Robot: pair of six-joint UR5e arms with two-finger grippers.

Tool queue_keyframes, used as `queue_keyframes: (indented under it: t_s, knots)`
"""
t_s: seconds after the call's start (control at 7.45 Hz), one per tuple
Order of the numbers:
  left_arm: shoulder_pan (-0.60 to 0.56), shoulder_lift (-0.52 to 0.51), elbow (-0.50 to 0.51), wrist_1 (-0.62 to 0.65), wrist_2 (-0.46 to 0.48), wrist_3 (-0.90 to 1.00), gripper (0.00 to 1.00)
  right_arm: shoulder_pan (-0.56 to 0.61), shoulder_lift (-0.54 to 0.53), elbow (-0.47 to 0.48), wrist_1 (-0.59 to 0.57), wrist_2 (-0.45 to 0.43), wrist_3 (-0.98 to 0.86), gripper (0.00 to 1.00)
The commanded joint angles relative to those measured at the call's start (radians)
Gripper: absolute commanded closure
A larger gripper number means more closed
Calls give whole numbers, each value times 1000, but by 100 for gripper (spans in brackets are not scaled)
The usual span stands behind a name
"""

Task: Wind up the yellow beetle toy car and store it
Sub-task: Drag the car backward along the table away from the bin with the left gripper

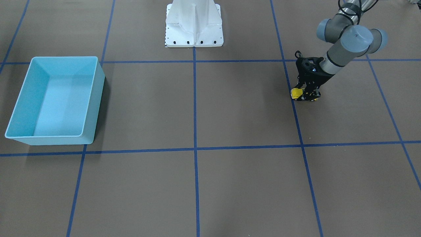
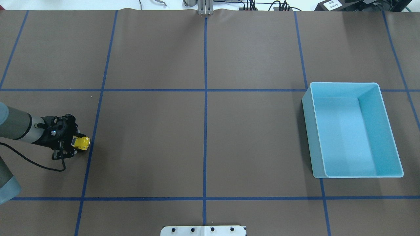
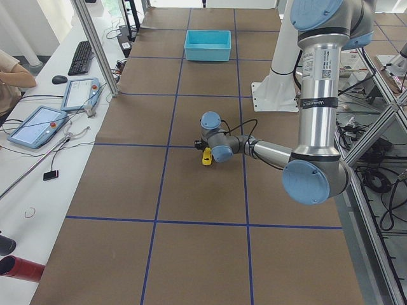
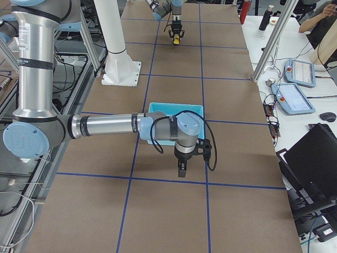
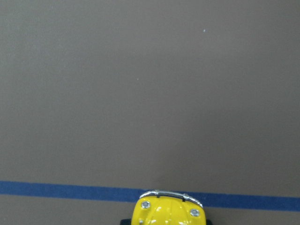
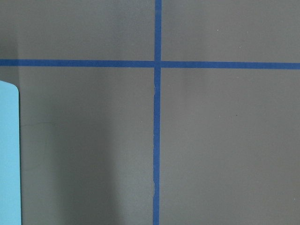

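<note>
The yellow beetle toy car (image 1: 297,93) is tiny and glossy and sits low at the table surface beside a blue tape line. My left gripper (image 1: 305,94) is shut around it, its black fingers on both sides. The car and left gripper also show in the overhead view (image 2: 82,143) (image 2: 76,144). The left wrist view shows the car's front end (image 5: 168,211) at the bottom edge. My right gripper (image 4: 182,169) shows only in the exterior right view, pointing down next to the blue bin (image 4: 176,108); I cannot tell whether it is open or shut.
The empty light blue bin (image 2: 308,131) stands on the far side of the table from the car; its outer wall shows in the front-facing view (image 1: 96,98). The robot's white base (image 1: 194,23) is at the table's middle edge. Blue tape lines grid the brown table.
</note>
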Motion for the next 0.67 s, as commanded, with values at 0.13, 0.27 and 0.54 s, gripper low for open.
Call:
queue_keyframes:
  t_s: [0.13,0.27,0.54]
  knots:
    - [-15,23,2,-7,-16,25,75,-1,0,-2,0,0,0,0]
    - [-17,24,2,-15,-18,25,75,0,0,-2,0,0,0,0]
    - [-19,32,4,-23,-18,25,75,0,0,-2,0,0,0,0]
